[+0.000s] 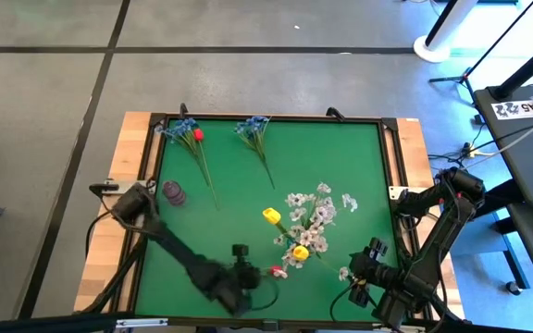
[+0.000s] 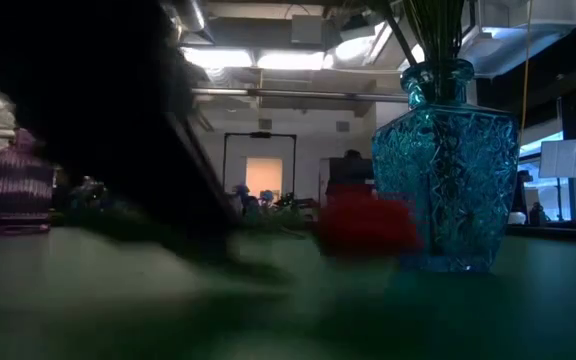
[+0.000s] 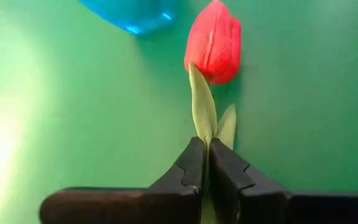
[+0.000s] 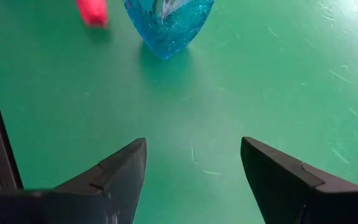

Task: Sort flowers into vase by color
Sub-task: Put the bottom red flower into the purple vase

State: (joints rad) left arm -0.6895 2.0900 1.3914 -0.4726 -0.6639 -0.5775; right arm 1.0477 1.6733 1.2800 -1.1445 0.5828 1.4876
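Left wrist view shows the left tool (image 3: 205, 163) pressed together on the green stalk of a red tulip bud (image 3: 214, 42), the two dark fingers (image 3: 188, 171) pinching it just below its leaves; the bud is held above the green desk (image 3: 73, 112), close to the blue glass vase (image 3: 135, 14). From the high view that tool (image 1: 253, 275) sits near the front edge of the desk, a little left of centre, with the red bud (image 1: 275, 271) just to its right. The vase stands right of centre, mostly hidden under its bunch of white blossoms (image 1: 315, 217) and two yellow buds (image 1: 270, 215). Far back on the left lie two blue sprigs (image 1: 253, 129), one with what looks like another red bud (image 1: 198, 135) beside it. A small purple vase (image 1: 174, 193) stands at the left side. The right tool (image 4: 193, 163) hangs near the front right corner, its fingers spread wide and holding nothing, pointed towards the blue vase.
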